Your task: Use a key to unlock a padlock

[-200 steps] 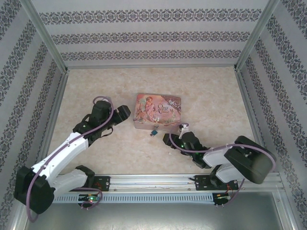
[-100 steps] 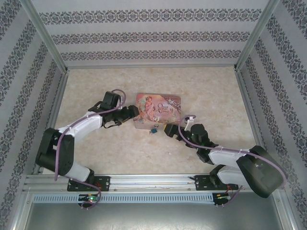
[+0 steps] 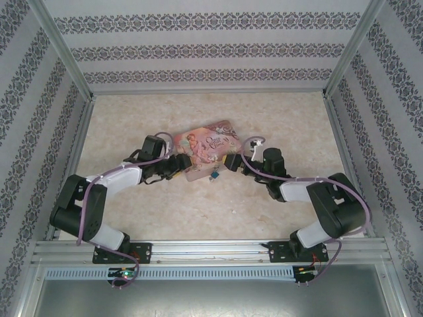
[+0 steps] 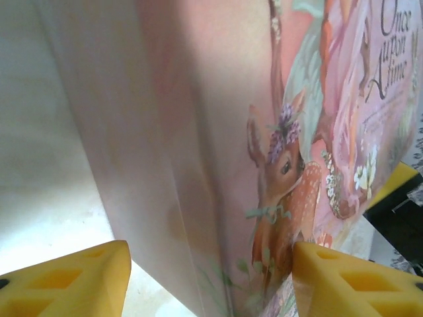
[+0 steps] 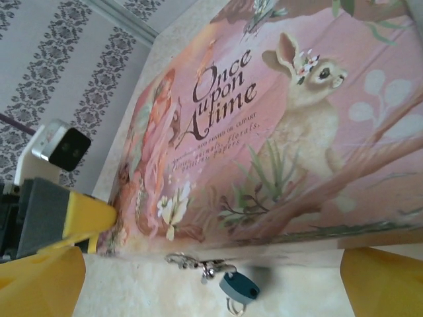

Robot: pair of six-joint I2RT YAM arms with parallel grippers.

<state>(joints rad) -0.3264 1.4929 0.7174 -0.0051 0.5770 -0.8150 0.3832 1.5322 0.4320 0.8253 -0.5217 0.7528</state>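
Observation:
The padlock (image 5: pixel 239 288), tiny with a blue body, hangs from a silver clasp (image 5: pixel 192 263) on the front wall of the pink tin (image 5: pixel 264 132). From above, the padlock (image 3: pixel 214 176) lies just in front of the tin (image 3: pixel 208 146). My right gripper (image 5: pixel 211 274) is open wide, facing the tin's front wall and the padlock without touching either. My left gripper (image 4: pixel 211 267) straddles the tin's (image 4: pixel 218 132) left end. One finger (image 4: pixel 357 277) is against the lid, and the other (image 4: pixel 66 281) stands off with table showing in the gap. I cannot make out the key.
The tin sits skewed in mid-table between the left gripper (image 3: pixel 184 163) and the right gripper (image 3: pixel 231 162). Patterned walls with metal posts (image 3: pixel 63 59) enclose the beige table. A rail (image 3: pixel 211 251) runs along the near edge.
Both grippers moved in to the tin's ends. The tin turned, its right end swinging away. The right jaws opened wide and the left jaws narrowed.

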